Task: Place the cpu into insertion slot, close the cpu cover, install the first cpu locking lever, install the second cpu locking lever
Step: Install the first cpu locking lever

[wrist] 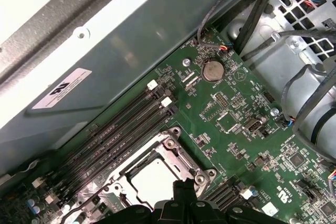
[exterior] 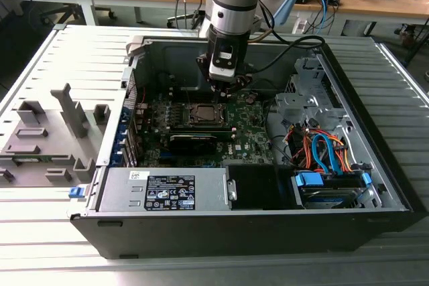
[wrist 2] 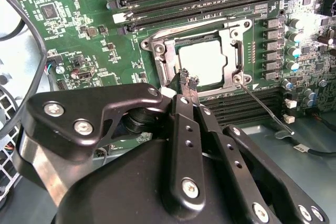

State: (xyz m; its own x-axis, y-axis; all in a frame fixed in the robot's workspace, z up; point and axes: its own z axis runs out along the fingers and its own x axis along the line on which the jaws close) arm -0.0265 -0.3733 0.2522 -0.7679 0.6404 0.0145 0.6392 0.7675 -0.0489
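Observation:
The cpu [wrist 2: 202,62] lies flat in the insertion slot [exterior: 203,116] on the green motherboard, its pale face showing through the window of the cpu cover [wrist 2: 159,56]. The cover lies down over the chip. From one corner of the socket a thin wire locking lever [wrist 2: 265,108] sticks out slantwise across the memory slots. My gripper [wrist 2: 188,80] hovers at the socket's edge beside the cover, fingertips together and holding nothing. In the first wrist view the gripper [wrist: 184,186] reaches in over the cover [wrist: 176,153] and the cpu [wrist: 152,182]. In the exterior view the gripper [exterior: 224,88] hangs just behind the socket.
The open computer case [exterior: 134,58] lies on a slatted metal table. A black card [exterior: 193,140] stands in front of the socket. A power supply [exterior: 167,189] and a bundle of orange and blue cables [exterior: 322,152] fill the near side. Grey fixtures [exterior: 47,132] stand on the exterior view's left.

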